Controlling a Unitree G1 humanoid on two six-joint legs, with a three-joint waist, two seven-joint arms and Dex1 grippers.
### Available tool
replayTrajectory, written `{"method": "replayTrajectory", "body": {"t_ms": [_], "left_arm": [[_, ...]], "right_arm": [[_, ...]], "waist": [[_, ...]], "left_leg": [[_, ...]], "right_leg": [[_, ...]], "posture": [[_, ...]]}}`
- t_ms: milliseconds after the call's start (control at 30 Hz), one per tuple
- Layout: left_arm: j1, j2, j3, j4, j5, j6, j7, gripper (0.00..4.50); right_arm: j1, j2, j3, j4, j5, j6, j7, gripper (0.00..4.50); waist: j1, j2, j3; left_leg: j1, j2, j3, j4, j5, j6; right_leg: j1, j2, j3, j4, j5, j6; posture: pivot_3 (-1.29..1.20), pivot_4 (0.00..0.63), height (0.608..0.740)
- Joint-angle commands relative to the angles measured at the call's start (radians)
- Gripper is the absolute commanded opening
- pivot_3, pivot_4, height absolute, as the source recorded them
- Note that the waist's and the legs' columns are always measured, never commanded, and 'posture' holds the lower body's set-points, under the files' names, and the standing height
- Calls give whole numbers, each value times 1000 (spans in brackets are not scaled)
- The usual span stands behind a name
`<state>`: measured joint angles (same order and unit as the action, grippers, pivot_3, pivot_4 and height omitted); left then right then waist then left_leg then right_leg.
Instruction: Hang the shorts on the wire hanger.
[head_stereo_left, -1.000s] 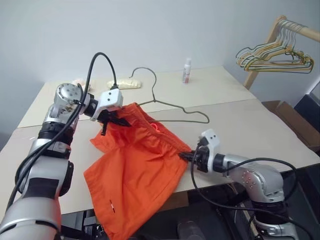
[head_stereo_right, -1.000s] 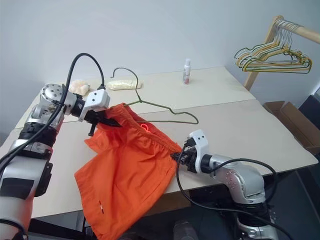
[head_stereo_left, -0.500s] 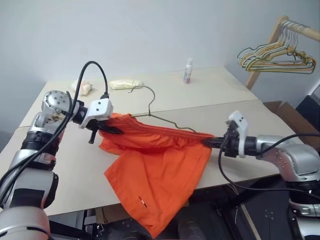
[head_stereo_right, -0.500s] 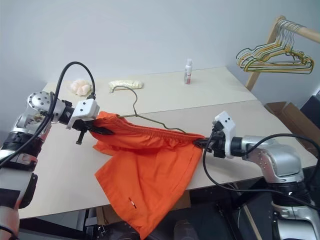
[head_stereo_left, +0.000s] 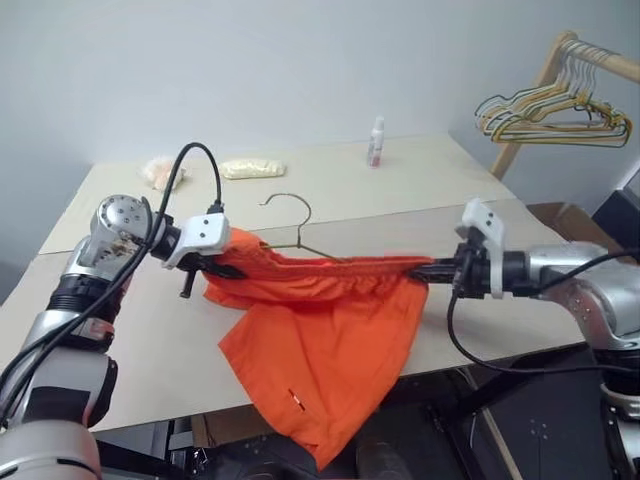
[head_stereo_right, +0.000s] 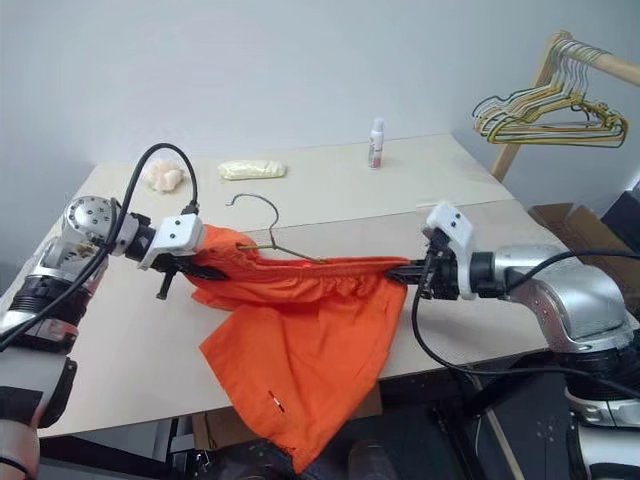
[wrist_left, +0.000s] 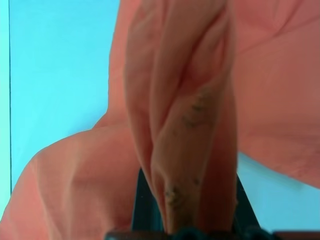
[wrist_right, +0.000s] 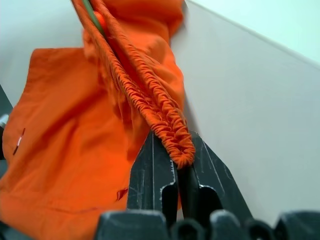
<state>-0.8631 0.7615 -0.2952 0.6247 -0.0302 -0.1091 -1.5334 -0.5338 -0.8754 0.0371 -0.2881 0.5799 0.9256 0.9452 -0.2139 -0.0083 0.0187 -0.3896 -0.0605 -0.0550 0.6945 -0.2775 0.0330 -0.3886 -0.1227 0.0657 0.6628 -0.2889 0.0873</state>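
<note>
Shorts (head_stereo_left: 320, 350): I hold them stretched above the table (head_stereo_left: 520, 240).
Left gripper (head_stereo_left: 222, 266): clamped on waistband.
Right gripper (head_stereo_left: 428, 269): pinching the other end (wire hanger (head_stereo_left: 295, 240) threaded inside).

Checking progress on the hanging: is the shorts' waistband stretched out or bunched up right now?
Stretched out. The shorts hang by a taut waistband pulled between the left gripper and right gripper, with the wire hanger rising from its left part.

Lower span of the wire hanger (head_stereo_left: 290, 225) hidden within the shorts (head_stereo_left: 330, 345)
</note>
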Motion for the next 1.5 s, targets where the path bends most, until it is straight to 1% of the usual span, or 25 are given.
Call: {"method": "replayTrajectory", "body": {"t_ms": [33, 300, 333, 467, 567, 633, 700, 967, 1067, 1133, 1233, 1367, 1467, 1500], "left_arm": [[-39, -12, 10, 11, 17, 3, 4, 0], [-62, -34, 24, 63, 35, -15, 8, 0], [-62, -38, 23, 65, 35, -15, 8, 0], [-66, -46, 25, 69, 35, -18, 5, 0], [-66, -46, 26, 68, 36, -21, 4, 0], [-63, -45, 26, 66, 36, -23, 3, 0], [-61, -45, 25, 63, 37, -23, 3, 0], [-59, -46, 24, 53, 39, -22, 3, 0], [-66, -46, 25, 55, 40, -20, 1, 0], [-65, -43, 24, 53, 42, -21, -2, 0], [-63, -42, 23, 52, 43, -23, -9, 0], [-65, -47, 22, 53, 44, -21, -10, 0], [-68, -48, 21, 55, 45, -22, -10, 0], [-68, -47, 22, 56, 46, -23, -11, 0]], "right_arm": [[-17, -2, -9, -35, 1, 15, -18, 1528], [14, -35, -64, -45, 19, 27, -24, 4364], [17, -38, -64, -50, 21, 28, -23, 4438], [24, -39, -41, -65, -2, 13, -41, 4438], [-12, -25, -62, -57, -3, 0, -60, 4438], [-54, -25, -78, -73, 34, 22, -46, 4438], [-70, -40, -67, -92, 52, 23, -16, 4438], [-7, -113, -41, -92, 14, -14, 55, 4438], [-1, -106, -36, -58, -25, -19, 21, 4438], [-22, -79, -41, -65, -25, -22, 2, 4438], [-132, -1, -8, -81, 6, 30, -37, 4438], [-263, 146, 119, -64, -13, 100, -98, 4438], [-323, 216, 224, -25, -58, 129, -122, 4438], [-343, 240, 255, 0, -71, 141, -128, 4077]], "waist": [[3, 0, 0], [4, 0, 0], [4, 0, 0], [1, 0, 0], [-1, 0, 0], [-2, 0, 0], [-3, 0, 0], [7, 0, 0], [5, 0, 0], [4, 0, 0], [-3, 0, 0], [-15, 0, 0], [-20, 0, 0], [-19, 0, 0]], "left_leg": [[0, 0, 0, 0, 0, 0], [-1, -1, 0, 0, 0, 0], [-1, -1, 0, 0, 0, 0], [-1, -1, 0, 0, 0, 0], [-1, 0, 0, 0, 0, 0], [0, 0, 0, 0, 0, 0], [0, 0, 0, 0, 0, 0], [-1, 0, 0, 0, 0, 0], [-1, -1, 0, 0, 0, 0], [-1, -1, 0, 0, 0, 0], [0, 0, 1, 0, 0, 0], [1, 1, 1, 0, 0, 0], [0, 0, 0, 0, 0, 0], [0, 0, 0, 0, 0, 0]], "right_leg": [[0, 0, 0, 0, 0, 0], [0, -1, 0, 0, 0, 0], [0, -1, 0, 0, 0, 0], [0, -1, 0, 0, 0, 0], [0, -1, 0, 0, 0, 0], [0, -1, 0, 0, 0, 0], [-1, 0, 0, 0, 0, 0], [0, -1, 0, 0, 0, 0], [0, -1, 0, 0, 0, 0], [0, -1, 0, 0, 0, 0], [-1, 0, 1, 0, 0, 0], [-1, 0, 1, 0, 0, 0], [-1, 0, 1, 2, 0, 0], [-1, 0, 1, 2, 0, 0]], "posture": [[-210, 0, 740], [-221, 0, 740], [-223, 0, 740], [-216, 0, 740], [-214, 0, 740], [-213, 0, 740], [-213, 0, 740], [-197, 0, 740], [-196, 0, 740], [-196, 0, 740], [-201, 0, 740], [-204, 0, 740], [-203, 0, 740], [-203, 0, 740]]}}
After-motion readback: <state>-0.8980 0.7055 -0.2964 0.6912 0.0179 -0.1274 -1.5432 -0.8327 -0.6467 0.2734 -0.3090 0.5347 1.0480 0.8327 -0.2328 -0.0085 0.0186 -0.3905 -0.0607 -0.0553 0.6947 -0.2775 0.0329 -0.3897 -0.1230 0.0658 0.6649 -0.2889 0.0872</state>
